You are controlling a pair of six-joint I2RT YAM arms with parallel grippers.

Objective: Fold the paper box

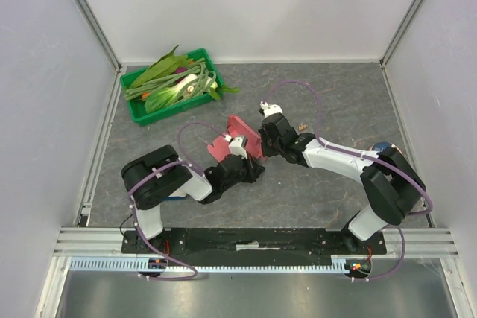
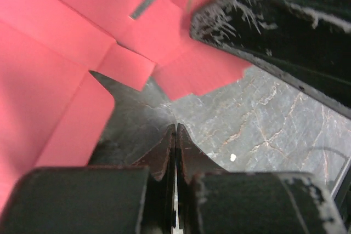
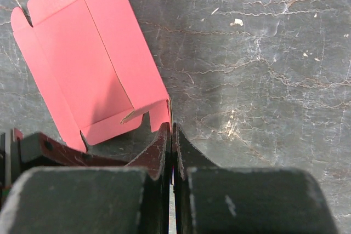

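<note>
grey marbled tabletop [image 1: 335, 102], paper box [image 3: 88, 64], long axis slanting away leftward from closed right tool [image 3: 171, 130], left tool [image 2: 175, 130] closed too

Pink-red paper box [image 3: 93, 69], grey marbled table [image 3: 263, 80]

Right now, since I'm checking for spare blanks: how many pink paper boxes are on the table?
1. The paper box lies mid-table, close to the left gripper and the right gripper; another could be hidden under the arms.
</note>
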